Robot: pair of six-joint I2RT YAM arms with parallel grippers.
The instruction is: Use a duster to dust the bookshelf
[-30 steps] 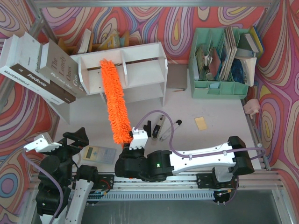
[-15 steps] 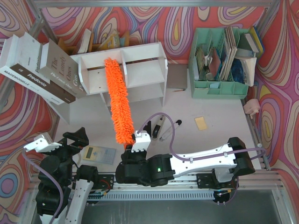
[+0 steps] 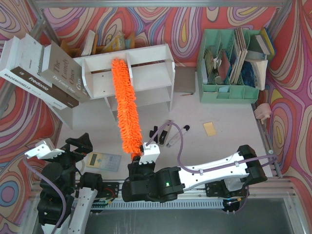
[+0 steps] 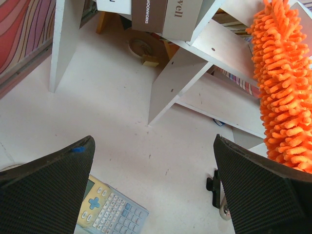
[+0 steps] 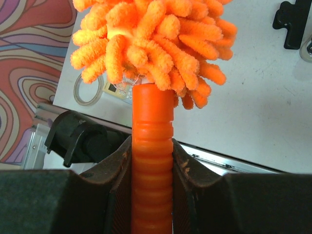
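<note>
The fluffy orange duster (image 3: 126, 105) slants from my right gripper up to the white bookshelf (image 3: 151, 57), and its tip lies over the top board near the left divider. My right gripper (image 3: 147, 152) is shut on the ribbed orange handle (image 5: 152, 146), with both jaws pressed against its sides. The duster head (image 5: 151, 39) fans out just above the jaws. At the near left, my left gripper (image 4: 153, 187) hangs wide open over the table with nothing between its fingers. In the left wrist view the duster (image 4: 285, 97) is off to its right, in front of the bookshelf (image 4: 178, 80).
A pile of large books (image 3: 41, 73) leans at the shelf's left end. A mint-green file organiser (image 3: 229, 90) stands at the back right. A calculator (image 3: 103, 161) lies by my left gripper. Marker pens (image 3: 174, 136) and a yellow note (image 3: 210, 128) lie mid-table.
The right arm has shifted right and nearer, carrying the duster. Its tip has slid a little to the right along the shelf top. The left arm has not moved.
</note>
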